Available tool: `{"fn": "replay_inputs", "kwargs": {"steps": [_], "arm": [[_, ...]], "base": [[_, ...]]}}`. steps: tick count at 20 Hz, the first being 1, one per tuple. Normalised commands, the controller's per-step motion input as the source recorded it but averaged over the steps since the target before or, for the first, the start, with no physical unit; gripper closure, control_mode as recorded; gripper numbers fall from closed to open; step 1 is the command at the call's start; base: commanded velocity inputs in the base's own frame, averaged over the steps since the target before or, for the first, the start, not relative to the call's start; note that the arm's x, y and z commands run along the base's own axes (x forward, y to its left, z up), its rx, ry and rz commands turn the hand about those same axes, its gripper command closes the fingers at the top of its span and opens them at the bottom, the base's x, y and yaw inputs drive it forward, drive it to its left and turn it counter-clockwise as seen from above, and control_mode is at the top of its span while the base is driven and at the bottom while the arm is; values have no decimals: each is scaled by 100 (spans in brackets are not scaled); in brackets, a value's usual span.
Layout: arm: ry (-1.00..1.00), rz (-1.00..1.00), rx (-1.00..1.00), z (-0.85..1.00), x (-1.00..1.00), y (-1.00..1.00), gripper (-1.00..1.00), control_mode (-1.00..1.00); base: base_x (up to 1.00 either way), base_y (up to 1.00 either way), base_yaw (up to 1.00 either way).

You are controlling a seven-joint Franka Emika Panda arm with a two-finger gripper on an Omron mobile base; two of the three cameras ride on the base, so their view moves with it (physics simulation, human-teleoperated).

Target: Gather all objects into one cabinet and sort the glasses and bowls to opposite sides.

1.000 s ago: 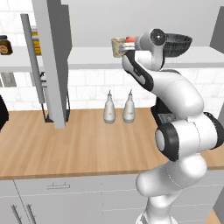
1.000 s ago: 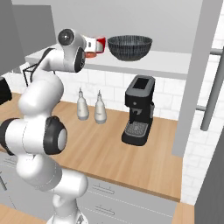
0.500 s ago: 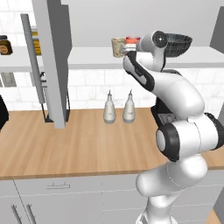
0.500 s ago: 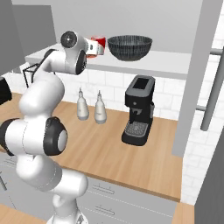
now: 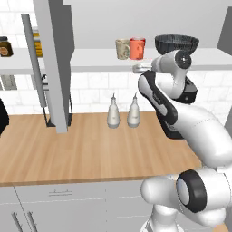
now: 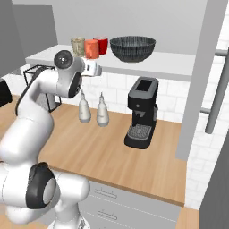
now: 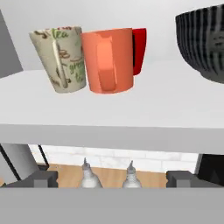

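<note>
On the pale shelf board (image 7: 109, 109) of the cabinet stand a beige patterned mug (image 7: 59, 59), an orange-red mug (image 7: 107, 60) with its handle facing me, and a red cup (image 7: 139, 50) behind it. These three touch or nearly touch at the shelf's left. The wide dark bowl (image 7: 203, 41) sits apart to the right. My gripper (image 7: 113, 179) is open and empty, just in front of and slightly below the shelf edge. From the base views, the gripper (image 5: 136, 68) (image 6: 97, 69) hangs below the mugs (image 5: 130, 48) (image 6: 89, 47) and left of the bowl (image 5: 176, 44) (image 6: 133, 48).
Two white long-necked bottles (image 5: 113, 113) (image 5: 133, 112) stand on the wooden counter (image 5: 81, 149) under the shelf. A black coffee machine (image 6: 141, 112) stands to their right. Grey cabinet doors with bar handles hang open at the left (image 5: 56, 59) and right (image 6: 201, 80).
The gripper has opened, let go of the orange-red mug on the shelf, and drawn back and down from the shelf edge.
</note>
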Motion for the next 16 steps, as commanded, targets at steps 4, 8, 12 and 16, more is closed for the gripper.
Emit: {"fn": "replay_inputs", "kwargs": {"steps": [4, 8, 12, 16], "arm": [[5, 4, -1, -100, -100, 0, -100, -100], [10, 3, -3, -100, -100, 0, -100, -100], [14, 0, -5, -100, -100, 0, -100, -100], [20, 0, -7, -95, -79, 0, -100, -100]], "base": [[0, 0, 0], [0, 0, 0], [0, 0, 0], [0, 0, 0]]}}
